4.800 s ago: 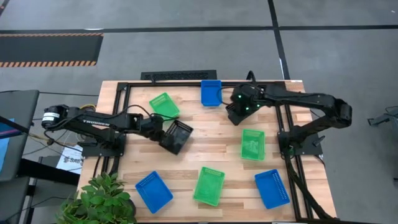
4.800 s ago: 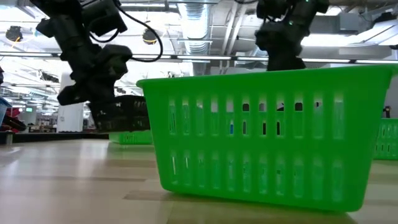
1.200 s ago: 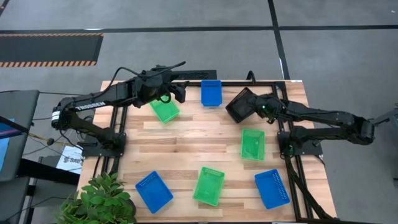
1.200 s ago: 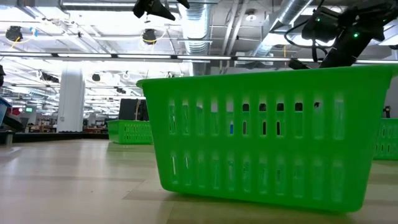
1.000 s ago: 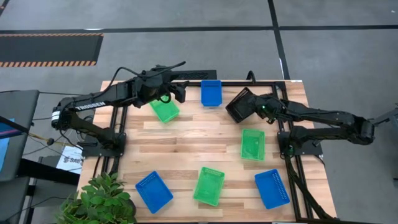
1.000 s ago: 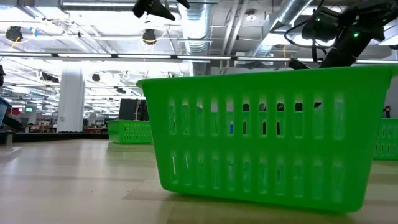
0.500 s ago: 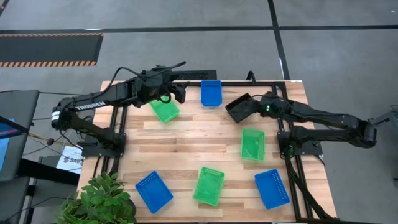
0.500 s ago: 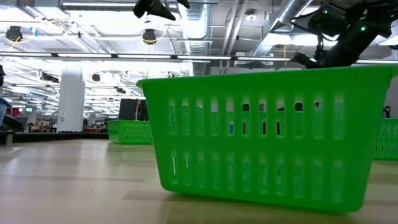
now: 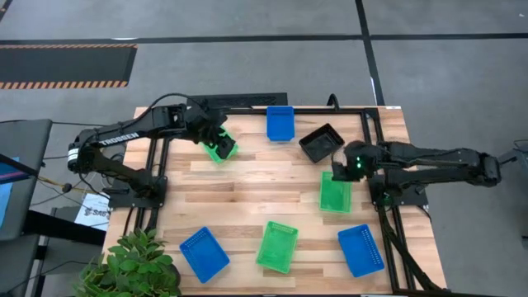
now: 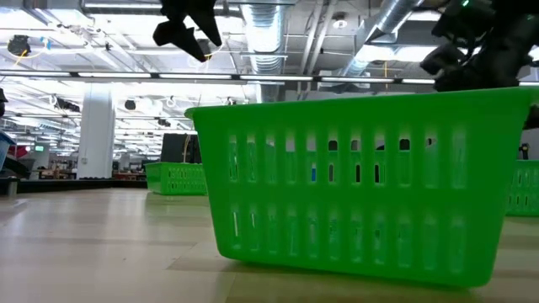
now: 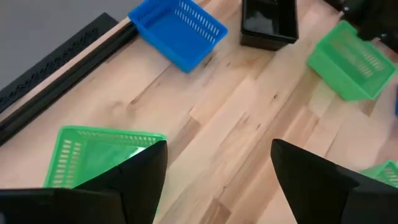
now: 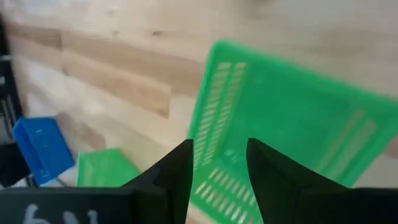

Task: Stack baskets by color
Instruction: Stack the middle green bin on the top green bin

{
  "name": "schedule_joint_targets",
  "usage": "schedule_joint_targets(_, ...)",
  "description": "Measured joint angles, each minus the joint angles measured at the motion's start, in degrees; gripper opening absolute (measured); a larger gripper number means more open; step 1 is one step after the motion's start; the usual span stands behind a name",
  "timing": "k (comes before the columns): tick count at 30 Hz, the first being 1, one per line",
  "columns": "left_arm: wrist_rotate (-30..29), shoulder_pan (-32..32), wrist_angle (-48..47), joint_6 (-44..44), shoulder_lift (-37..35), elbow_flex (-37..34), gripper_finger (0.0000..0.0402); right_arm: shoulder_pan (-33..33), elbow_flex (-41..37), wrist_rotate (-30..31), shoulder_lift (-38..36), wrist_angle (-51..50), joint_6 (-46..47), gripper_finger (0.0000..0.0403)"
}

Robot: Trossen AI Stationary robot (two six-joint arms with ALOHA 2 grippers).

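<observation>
From above, the wooden tabletop (image 9: 247,190) carries seven baskets in sight, and the black basket (image 9: 321,143) near the far edge serves as landmark. A blue basket (image 9: 280,122) lies just beside it toward the left arm's side, and farther that way a green basket (image 9: 219,146) sits under the left hand (image 9: 216,134), which hovers empty above it. On the near side of the black basket, the right hand (image 9: 340,173) hangs over the far end of a second green basket (image 9: 335,194). Well nearer than the black one lie a third green basket (image 9: 277,246), a blue one (image 9: 204,252) by the plant (image 9: 132,268), and another blue one (image 9: 360,249) on the right arm's side. In the low view, one green basket (image 10: 354,181) fills the foreground, another (image 10: 175,178) stands well behind it, and both arms show dark overhead. The left wrist view shows its fingers (image 11: 140,174) spread wide with nothing between them, over a green basket (image 11: 93,155), with the black basket (image 11: 268,22) and a blue one (image 11: 177,31) beyond. The right wrist view shows its fingers (image 12: 177,168) parted with nothing between them, above a green basket (image 12: 280,149).
</observation>
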Motion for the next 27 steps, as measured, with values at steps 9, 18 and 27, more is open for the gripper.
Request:
schedule_joint_targets(9,-0.07,0.7,0.12,0.02,0.0,0.0,0.0274,10.05,13.85,6.49,2.27,-15.68,4.16,0.0165)
schedule_joint_targets(18,-0.11,2.03,1.78,0.0,0.0,0.01,0.0274,17.82,17.47,9.08,11.66,-33.55,13.12,0.0166)
schedule_joint_targets(27,-0.09,2.03,2.53,-0.02,0.0,0.02,0.0274,20.06,14.13,10.38,20.47,-30.19,15.15,0.0208)
